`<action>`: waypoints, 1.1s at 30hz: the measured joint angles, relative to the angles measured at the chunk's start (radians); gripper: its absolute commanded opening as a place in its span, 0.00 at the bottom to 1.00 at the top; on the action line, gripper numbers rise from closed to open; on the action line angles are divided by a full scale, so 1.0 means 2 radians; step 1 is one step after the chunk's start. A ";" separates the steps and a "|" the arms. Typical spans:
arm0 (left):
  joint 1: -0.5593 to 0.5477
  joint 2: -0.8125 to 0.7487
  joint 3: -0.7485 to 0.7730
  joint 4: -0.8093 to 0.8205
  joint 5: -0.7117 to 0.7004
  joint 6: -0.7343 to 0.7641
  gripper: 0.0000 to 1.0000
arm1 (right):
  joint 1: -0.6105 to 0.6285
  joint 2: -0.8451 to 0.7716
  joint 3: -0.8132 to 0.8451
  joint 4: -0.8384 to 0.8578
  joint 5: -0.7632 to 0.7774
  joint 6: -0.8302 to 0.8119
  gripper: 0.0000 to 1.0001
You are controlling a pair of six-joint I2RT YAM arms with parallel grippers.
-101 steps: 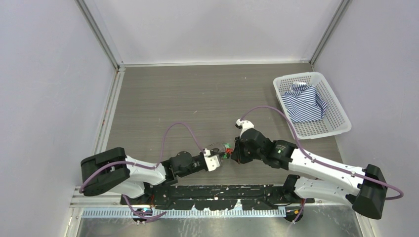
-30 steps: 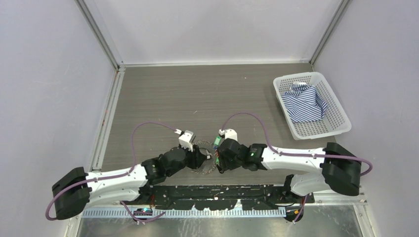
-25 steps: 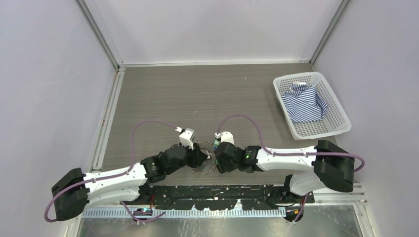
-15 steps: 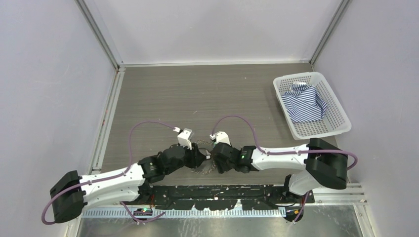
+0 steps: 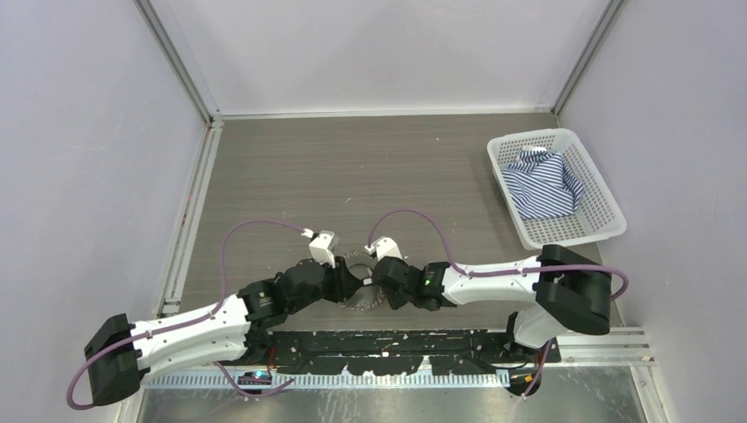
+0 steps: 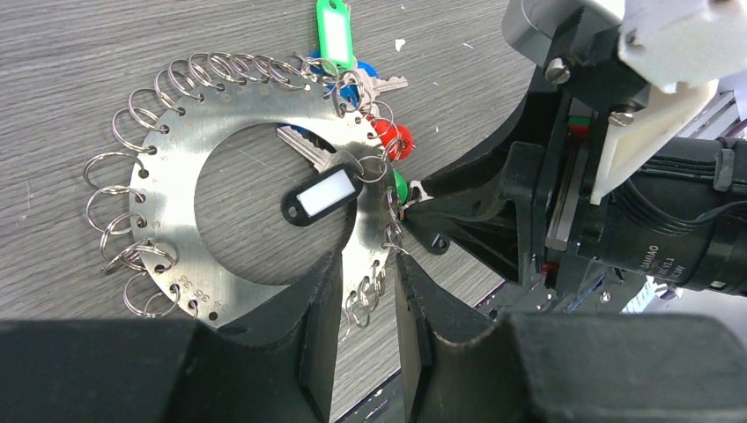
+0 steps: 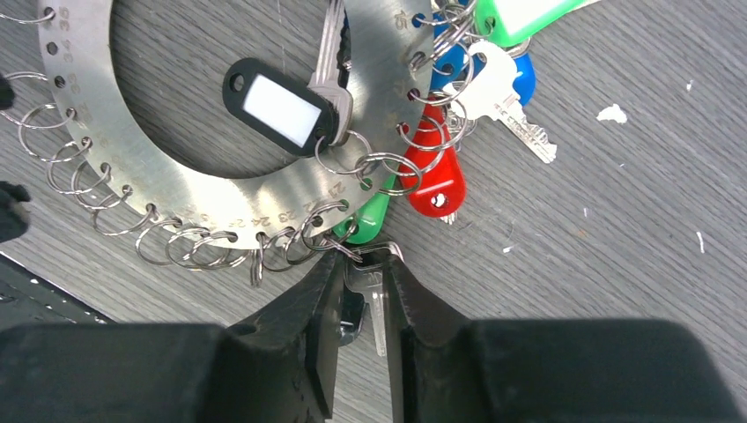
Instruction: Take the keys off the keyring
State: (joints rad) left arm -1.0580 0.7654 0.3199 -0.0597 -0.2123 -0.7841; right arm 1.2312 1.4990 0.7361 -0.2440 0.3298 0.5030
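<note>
- Right gripper (image 7: 363, 262): jaws drawn in to a narrow gap and still closing on the head of a silver key (image 7: 366, 284), which sits between the fingers.
- Left gripper (image 6: 367, 264): fingers close together, set over the rim of the keyring (image 6: 163, 194). A few split rings (image 6: 359, 300) lie in the gap. It cannot be told whether the fingers pinch them or the rim.
- The two grippers face each other across one edge of the keyring, tips near but apart.
- Keyring: lies flat on the table (image 5: 352, 167), close to its near edge. It is a silvery disc with a wide central hole and numbered holes round the rim, most of them carrying a small wire ring.
- Keys (image 7: 493, 92): all bunched on the side towards the right gripper. They include a red-headed key (image 7: 432, 181), a green-headed key (image 7: 366, 220), a blue-headed one and a plain toothed one, with a green tag (image 6: 333, 22) at the outer edge.
- Black tag (image 6: 321, 196): white label, lying inside the central hole with a silver blade beside it.
- Basket (image 5: 608, 225): white, at the far right of the table and close to the right arm's elbow; it holds a striped shirt (image 5: 542, 185).
</note>
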 measured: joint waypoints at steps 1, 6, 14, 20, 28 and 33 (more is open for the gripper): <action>0.000 0.000 0.000 -0.001 0.000 -0.001 0.29 | 0.000 0.000 0.000 0.001 0.000 -0.001 0.23; 0.000 0.003 0.000 -0.002 0.003 -0.003 0.29 | 0.000 0.000 0.000 0.010 -0.007 -0.003 0.21; 0.000 0.018 0.000 0.000 0.007 -0.010 0.29 | 0.000 0.000 0.000 0.025 -0.016 -0.007 0.22; 0.003 0.026 0.000 0.001 0.012 -0.010 0.29 | 0.000 0.000 0.000 0.028 -0.021 -0.014 0.17; 0.010 0.027 0.000 0.002 0.020 -0.010 0.29 | 0.000 0.000 -0.008 0.039 -0.035 -0.011 0.16; 0.011 0.030 0.000 0.017 0.041 -0.007 0.29 | -0.005 -0.013 -0.023 0.043 -0.043 0.000 0.35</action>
State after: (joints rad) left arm -1.0355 0.8257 0.3195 -0.0261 -0.1295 -0.7990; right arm 1.2217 1.4723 0.6907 -0.1581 0.2440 0.5034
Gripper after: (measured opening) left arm 0.284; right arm 0.249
